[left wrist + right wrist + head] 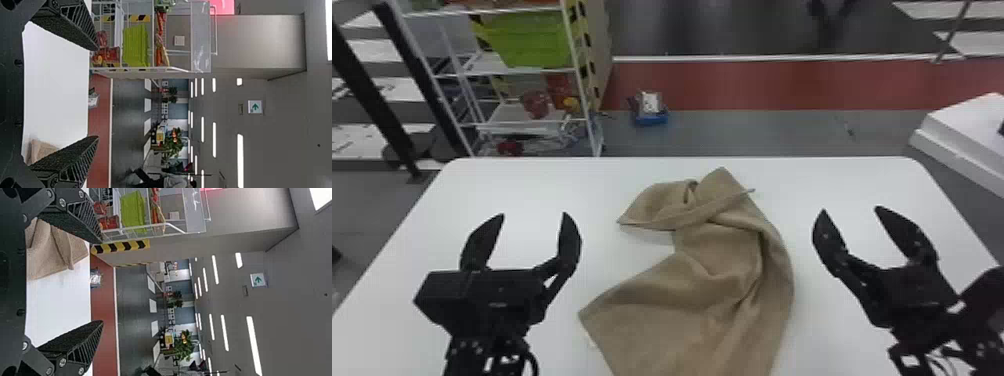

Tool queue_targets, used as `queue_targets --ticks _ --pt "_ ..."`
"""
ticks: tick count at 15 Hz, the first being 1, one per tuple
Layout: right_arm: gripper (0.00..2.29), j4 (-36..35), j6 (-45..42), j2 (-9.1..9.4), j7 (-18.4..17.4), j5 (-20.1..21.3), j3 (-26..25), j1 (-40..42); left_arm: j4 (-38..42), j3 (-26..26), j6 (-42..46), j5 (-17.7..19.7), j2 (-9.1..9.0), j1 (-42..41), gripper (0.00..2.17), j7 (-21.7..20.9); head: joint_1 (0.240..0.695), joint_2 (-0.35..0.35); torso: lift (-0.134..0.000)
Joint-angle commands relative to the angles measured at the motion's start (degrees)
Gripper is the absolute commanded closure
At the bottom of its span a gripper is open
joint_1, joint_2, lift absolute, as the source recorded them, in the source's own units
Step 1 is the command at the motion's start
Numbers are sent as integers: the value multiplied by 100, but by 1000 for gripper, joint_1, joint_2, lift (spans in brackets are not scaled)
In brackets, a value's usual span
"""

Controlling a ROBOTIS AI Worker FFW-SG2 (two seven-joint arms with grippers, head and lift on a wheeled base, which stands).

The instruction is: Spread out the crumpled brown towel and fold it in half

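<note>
Head view has the left gripper (532, 215) and right gripper (852, 209) poised with jaws wide and empty, one on either side, presumably so each can take an edge. Between them the brown towel (727, 260) lies twisted on the white worktop (532, 185), its far end doubled over, so spreading likely comes first. Beyond stand a wire rack (517, 127), its green bin (537, 40), and red flooring (782, 85).

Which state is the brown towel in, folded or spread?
Neither: the towel lies crumpled, its far end twisted over itself, creases running through the middle.
</note>
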State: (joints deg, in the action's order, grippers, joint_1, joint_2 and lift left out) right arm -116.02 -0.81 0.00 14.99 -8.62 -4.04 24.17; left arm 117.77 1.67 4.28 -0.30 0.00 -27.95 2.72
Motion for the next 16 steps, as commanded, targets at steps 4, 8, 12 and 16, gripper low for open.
queue_targets --ticks 4,8,12,16 --pt "181 -9 78 5 -5 45 -62 9 26 0 -2 -22 -15 -44 87 -35 695 50 -124" --pt "181 88 324 5 4 220 -501 62 123 0 -55 -22 -15 -246 83 -96 695 35 -124" --pt "181 158 376 5 92 299 -923 202 -123 -325 -160 -172 -15 -246 90 -26 695 -29 -124" --pt "181 246 359 5 127 238 -1275 308 -149 -624 -863 -427 -15 -246 90 176 695 -116 -124"
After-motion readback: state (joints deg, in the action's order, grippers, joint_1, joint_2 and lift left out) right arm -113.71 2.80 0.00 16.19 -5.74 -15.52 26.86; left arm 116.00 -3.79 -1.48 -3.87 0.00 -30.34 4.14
